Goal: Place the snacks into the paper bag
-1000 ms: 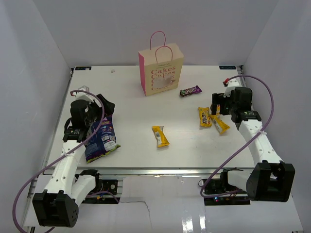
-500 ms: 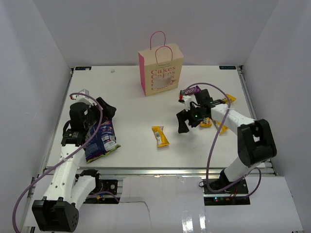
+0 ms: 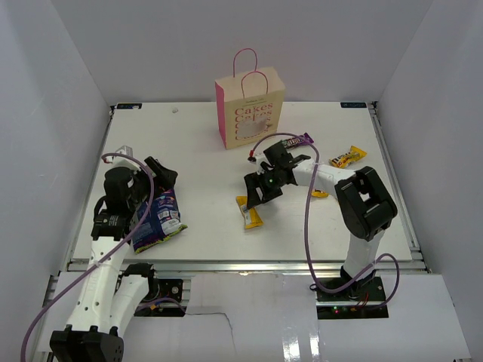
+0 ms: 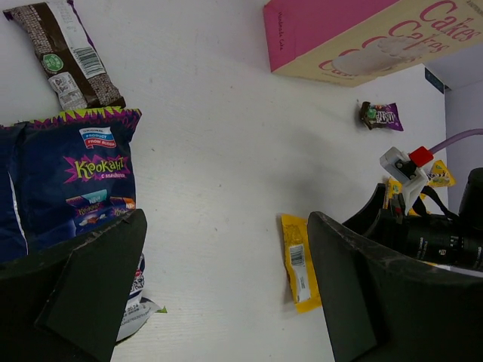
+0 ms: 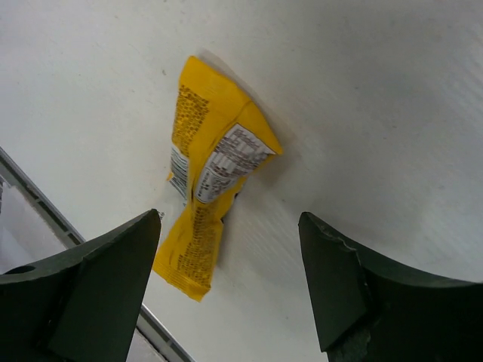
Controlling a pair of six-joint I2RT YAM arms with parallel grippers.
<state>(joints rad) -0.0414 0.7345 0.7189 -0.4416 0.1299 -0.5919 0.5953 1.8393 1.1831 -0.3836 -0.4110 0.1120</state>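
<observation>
The paper bag (image 3: 249, 109) stands upright at the back, also in the left wrist view (image 4: 362, 38). The blue-purple chip bag (image 3: 155, 219) lies at the left, under my open, empty left gripper (image 3: 160, 179) (image 4: 226, 294). My right gripper (image 3: 256, 192) (image 5: 234, 286) is open just above the middle yellow packet (image 3: 249, 213) (image 5: 207, 196), not touching it. A second yellow packet (image 3: 348, 157) lies at the far right. A third (image 3: 320, 194) peeks out beside the right arm. The dark candy bar (image 3: 302, 139) (image 4: 381, 115) lies right of the paper bag.
A brown packet with a barcode label (image 4: 68, 53) lies just beyond the chip bag (image 4: 75, 181). The middle yellow packet (image 4: 299, 264) lies close to the table's metal front rail (image 5: 45, 204). White walls enclose the table on three sides.
My right arm swung left from the right side to above the middle yellow packet. One yellow packet moved to the far right. My left gripper shifted slightly over the chip bag.
</observation>
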